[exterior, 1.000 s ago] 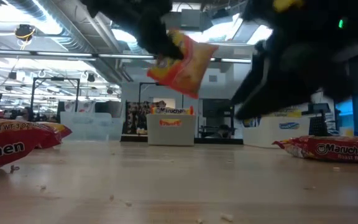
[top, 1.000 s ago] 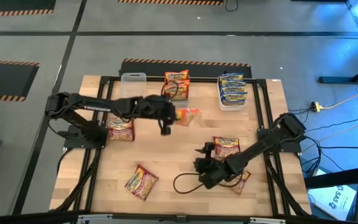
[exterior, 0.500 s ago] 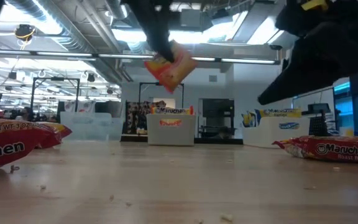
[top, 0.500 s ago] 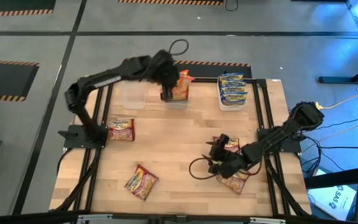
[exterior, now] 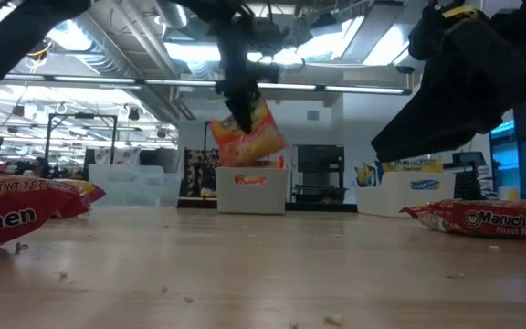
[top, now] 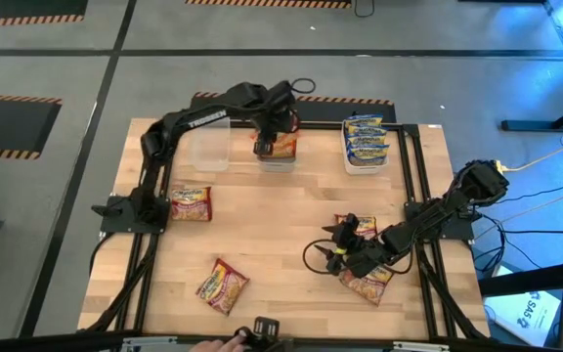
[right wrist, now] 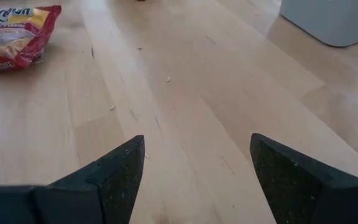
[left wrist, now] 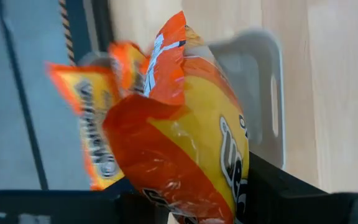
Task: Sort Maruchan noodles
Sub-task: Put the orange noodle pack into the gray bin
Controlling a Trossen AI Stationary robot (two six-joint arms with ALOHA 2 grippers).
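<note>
My left gripper (top: 265, 145) is shut on an orange Maruchan noodle packet (exterior: 247, 137), held in the air over the middle tub (exterior: 252, 189) at the table's far edge. That tub holds another orange packet (left wrist: 92, 140). My right gripper (right wrist: 197, 180) stands open just above the bare wood at the near right and touches nothing. It is beside two red packets (top: 356, 227), (top: 368, 284) that lie flat on the table. My left gripper pinches the orange packet by its upper end (exterior: 238, 111) between its two fingers. The fingers come steeply from above, pointing down. The packet hangs tilted below them, its lower end at the tub's rim. In the wrist view the packet itself hides the spot where the fingers meet it.
A clear tub (top: 209, 147) stands left of the middle tub. A tub with blue-and-yellow packets (top: 366, 142) stands to its right. Red packets lie flat at the left (top: 190, 202) and near left (top: 223, 284). There is open wood in the table's middle.
My left gripper has carried the orange packet from over the table's middle toward the far edge, tipping from nearly level to steeply downward. The packet now hangs over the middle tub. My right gripper has drawn back a little toward the right edge and rolled, staying open.
</note>
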